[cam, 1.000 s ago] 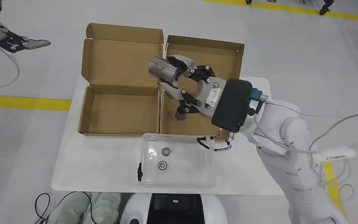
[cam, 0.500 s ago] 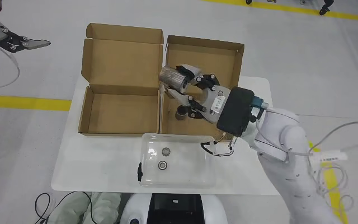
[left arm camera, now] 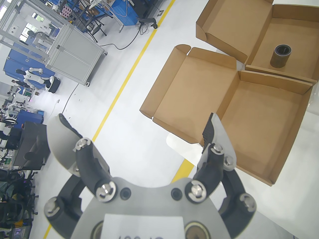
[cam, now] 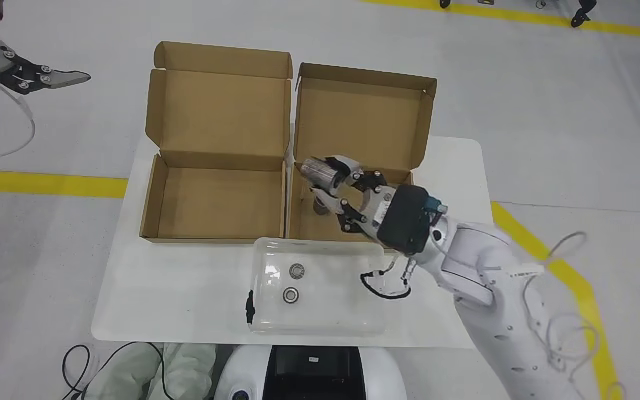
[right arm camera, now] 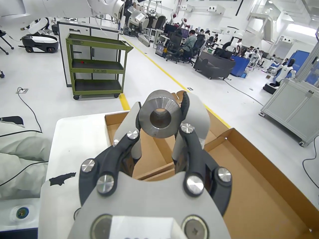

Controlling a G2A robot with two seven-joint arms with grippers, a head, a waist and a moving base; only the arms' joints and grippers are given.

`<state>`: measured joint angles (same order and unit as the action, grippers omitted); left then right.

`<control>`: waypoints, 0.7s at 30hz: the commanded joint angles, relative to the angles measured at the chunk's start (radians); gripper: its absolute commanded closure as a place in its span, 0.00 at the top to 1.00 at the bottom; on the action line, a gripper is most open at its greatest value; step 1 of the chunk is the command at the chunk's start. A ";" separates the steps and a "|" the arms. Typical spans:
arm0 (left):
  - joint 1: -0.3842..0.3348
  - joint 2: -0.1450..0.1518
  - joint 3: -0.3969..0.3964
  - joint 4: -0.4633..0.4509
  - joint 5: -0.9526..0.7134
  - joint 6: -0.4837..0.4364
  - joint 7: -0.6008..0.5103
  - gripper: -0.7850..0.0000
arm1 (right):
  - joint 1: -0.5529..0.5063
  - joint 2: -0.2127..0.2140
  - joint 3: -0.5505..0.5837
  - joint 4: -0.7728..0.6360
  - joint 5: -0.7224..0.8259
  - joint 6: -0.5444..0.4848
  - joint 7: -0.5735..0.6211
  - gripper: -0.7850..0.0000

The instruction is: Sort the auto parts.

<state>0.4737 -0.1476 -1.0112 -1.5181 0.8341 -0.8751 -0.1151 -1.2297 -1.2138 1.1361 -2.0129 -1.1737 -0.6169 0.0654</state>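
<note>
My right gripper is shut on a silver metal cylinder, holding it high over the left part of the right cardboard box. From the right wrist the cylinder shows its bored end between the two fingers. A dark cylinder stands upright in that same box, well below the held one. The left cardboard box holds nothing. My left gripper is open with nothing in it, off the table's left side above the floor.
A clear plastic bin sits at the table's front edge with two ring bearings inside. Both boxes have lids folded open at the back. A green cart stands on the floor beyond the table.
My right gripper has come down and toward the table's front with the silver cylinder, from above the box's lid to a place still high over the right box. The left arm has not moved.
</note>
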 commanded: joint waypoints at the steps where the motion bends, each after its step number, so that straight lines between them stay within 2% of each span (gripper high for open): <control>1: 0.000 0.000 0.000 0.000 0.000 0.000 0.000 1.00 | -0.005 0.001 0.003 0.018 -0.008 0.002 -0.002 0.00; 21: 0.000 0.000 0.000 0.000 0.000 0.000 0.000 1.00 | -0.059 0.002 -0.007 0.159 -0.024 0.146 0.140 0.00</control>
<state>0.4737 -0.1476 -1.0112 -1.5181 0.8341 -0.8751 -0.1151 -1.2863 -1.2119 1.1279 -1.8580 -1.1964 -0.4764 0.1978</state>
